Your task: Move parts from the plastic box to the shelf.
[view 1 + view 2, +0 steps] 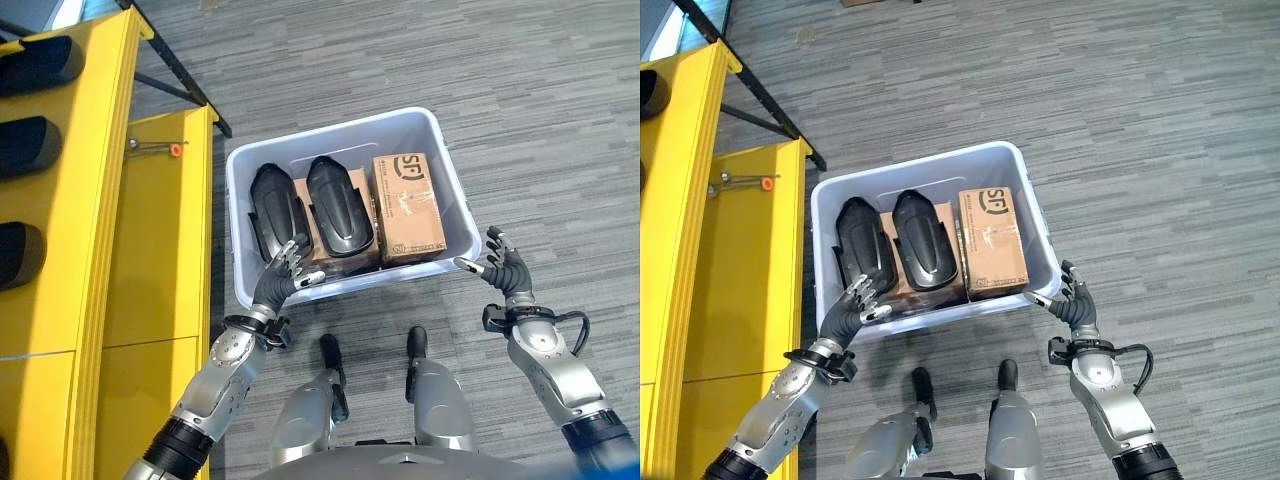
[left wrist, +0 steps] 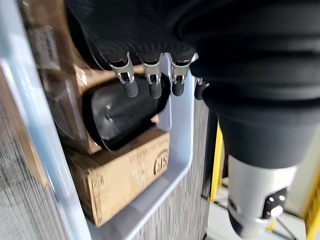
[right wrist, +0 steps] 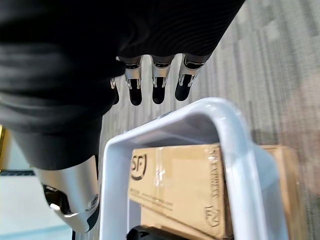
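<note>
A pale plastic box (image 1: 452, 190) stands on the grey floor in front of me. Inside lie two black moulded parts (image 1: 340, 205) side by side on cardboard, and a brown cardboard carton (image 1: 408, 208) to their right. My left hand (image 1: 285, 270) hovers open over the box's near left corner, fingertips just above the left black part (image 1: 272, 212). My right hand (image 1: 505, 268) is open beside the box's near right corner, empty, thumb pointing at the rim. The yellow shelf (image 1: 95, 200) runs along the left, with black parts (image 1: 28, 145) in its slots.
A black metal frame leg (image 1: 180, 65) slants across the floor behind the shelf. A small orange-tipped fitting (image 1: 175, 150) sticks out of the shelf's lower panel near the box. Open carpet lies right of and beyond the box.
</note>
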Robot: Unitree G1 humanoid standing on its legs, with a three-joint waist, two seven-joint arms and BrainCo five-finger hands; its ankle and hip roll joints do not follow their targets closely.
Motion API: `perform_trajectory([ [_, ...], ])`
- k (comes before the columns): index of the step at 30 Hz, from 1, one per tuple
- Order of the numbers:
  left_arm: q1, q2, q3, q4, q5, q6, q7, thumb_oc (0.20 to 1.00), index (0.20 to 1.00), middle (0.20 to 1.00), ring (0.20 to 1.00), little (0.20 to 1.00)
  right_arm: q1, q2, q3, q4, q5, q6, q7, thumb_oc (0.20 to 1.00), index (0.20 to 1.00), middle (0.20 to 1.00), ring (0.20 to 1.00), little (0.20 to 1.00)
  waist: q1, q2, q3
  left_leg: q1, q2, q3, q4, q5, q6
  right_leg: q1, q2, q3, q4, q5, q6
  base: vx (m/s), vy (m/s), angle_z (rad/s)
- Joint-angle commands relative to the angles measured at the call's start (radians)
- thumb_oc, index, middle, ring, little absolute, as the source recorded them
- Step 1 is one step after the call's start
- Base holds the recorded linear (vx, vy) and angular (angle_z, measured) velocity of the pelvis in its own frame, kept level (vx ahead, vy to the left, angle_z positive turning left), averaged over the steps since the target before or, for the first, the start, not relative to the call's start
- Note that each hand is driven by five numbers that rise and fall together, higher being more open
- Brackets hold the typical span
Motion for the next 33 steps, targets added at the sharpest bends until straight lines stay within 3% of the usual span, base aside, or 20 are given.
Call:
perform_trajectory([
  [1,-0.071,0.038,0.030,-0.057,0.013,-0.062,-0.071,1.000,1.000,1.000,1.000,1.000,-0.001,-0.020,-0.017,-0.095,-0.088,-0.126,-0.042,1.000,1.000,1.000,1.000,1.000,-0.043,-0.015,-0.026,-0.047,0.126,0.177,0.123,-0.060,-0.049,0.035,-0.086,-0.056,0.022,-0.050,0.053,-0.06,-0.056,0.63],
  [3,-0.097,0.035,0.016,-0.050,0.019,-0.056,-0.071,1.000,1.000,1.000,1.000,1.000,-0.037,-0.025,-0.011,-0.081,-0.079,-0.154,-0.020,1.000,1.000,1.000,1.000,1.000,-0.042,-0.013,-0.003,-0.073,0.121,0.159,0.194,-0.093,-0.037,0.024,-0.103,-0.052,0.065,-0.065,0.049,-0.01,0.066,1.57],
  [4,-0.100,0.031,0.012,-0.063,0.017,-0.052,-0.061,1.000,1.000,1.000,1.000,1.000,-0.065,-0.025,0.001,-0.078,-0.107,-0.187,-0.006,1.000,1.000,1.000,1.000,1.000,-0.031,-0.016,0.012,-0.076,0.120,0.105,0.242,-0.123,-0.034,0.023,-0.105,-0.020,0.076,-0.065,0.049,0.08,0.103,1.03],
  [5,-0.090,0.031,0.012,-0.080,0.020,-0.046,-0.047,1.000,1.000,1.000,1.000,1.000,-0.095,-0.024,0.015,-0.070,-0.105,-0.193,0.027,1.000,1.000,1.000,1.000,1.000,-0.012,-0.022,0.018,-0.084,0.117,0.043,0.258,-0.123,-0.026,0.014,-0.101,0.018,0.065,-0.041,0.043,0.17,0.143,-0.33],
  [7,-0.059,0.033,0.014,-0.121,0.007,-0.040,0.031,1.000,1.000,1.000,1.000,1.000,-0.258,-0.044,0.089,-0.039,-0.096,-0.196,0.098,1.000,1.000,1.000,1.000,1.000,0.059,-0.041,0.023,-0.086,0.094,-0.206,0.260,-0.139,-0.040,-0.010,-0.072,0.150,0.040,-0.013,0.052,0.09,0.209,-1.48],
  [8,-0.064,0.044,0.015,-0.124,0.003,-0.047,0.040,1.000,1.000,1.000,1.000,1.000,-0.355,-0.053,0.119,-0.023,-0.075,-0.184,0.092,1.000,1.000,1.000,1.000,1.000,0.078,-0.038,0.031,-0.102,0.088,-0.237,0.244,-0.135,-0.037,-0.042,-0.062,0.175,0.048,-0.012,0.054,-0.11,0.202,-2.19],
  [12,-0.126,0.081,-0.015,-0.090,-0.025,-0.110,0.025,1.000,1.000,1.000,1.000,1.000,-0.539,-0.077,0.132,-0.010,-0.061,-0.147,0.114,1.000,1.000,1.000,1.000,1.000,0.086,-0.016,0.075,-0.172,0.092,-0.203,0.212,-0.098,-0.046,-0.127,-0.073,0.144,0.068,-0.006,0.060,-0.20,0.128,-0.66],
  [15,-0.164,0.093,-0.029,-0.108,-0.008,-0.144,0.021,1.000,1.000,1.000,1.000,1.000,-0.646,-0.077,0.143,0.004,-0.062,-0.106,0.065,1.000,1.000,1.000,1.000,1.000,0.110,-0.001,0.114,-0.242,0.075,-0.201,0.234,-0.093,-0.043,-0.185,-0.090,0.119,0.088,0.001,0.063,-0.19,0.058,0.81],
  [21,-0.209,0.085,-0.064,-0.123,0.005,-0.116,0.016,1.000,1.000,1.000,1.000,1.000,-0.706,-0.042,0.136,0.039,-0.084,-0.058,-0.049,1.000,1.000,1.000,1.000,1.000,0.112,0.019,0.114,-0.342,0.019,-0.251,0.263,-0.095,-0.020,-0.261,-0.076,0.198,0.117,-0.008,0.056,-0.07,-0.030,0.31],
  [26,-0.206,0.096,-0.060,-0.140,0.004,-0.119,0.003,1.000,1.000,1.000,1.000,1.000,-0.725,-0.029,0.107,0.061,-0.107,-0.054,-0.108,1.000,1.000,1.000,1.000,1.000,0.127,0.034,0.114,-0.396,-0.008,-0.278,0.266,-0.080,-0.012,-0.296,-0.060,0.198,0.145,-0.030,0.038,-0.04,-0.049,0.17],
  [29,-0.198,0.091,-0.062,-0.157,0.014,-0.114,-0.006,1.000,1.000,1.000,1.000,1.000,-0.741,-0.027,0.075,0.080,-0.188,-0.036,-0.226,1.000,1.000,1.000,1.000,1.000,0.132,0.043,0.114,-0.418,-0.010,-0.284,0.263,-0.071,-0.011,-0.323,-0.048,0.194,0.170,-0.043,0.028,-0.02,-0.051,0.07],
  [33,-0.195,0.076,-0.083,-0.170,0.031,-0.116,0.003,1.000,1.000,1.000,1.000,1.000,-0.762,-0.031,0.037,0.094,-0.275,-0.053,-0.300,1.000,1.000,1.000,1.000,1.000,0.127,0.052,0.114,-0.433,-0.010,-0.280,0.251,-0.065,-0.013,-0.352,-0.038,0.192,0.180,-0.049,0.018,-0.02,-0.006,0.01],
])
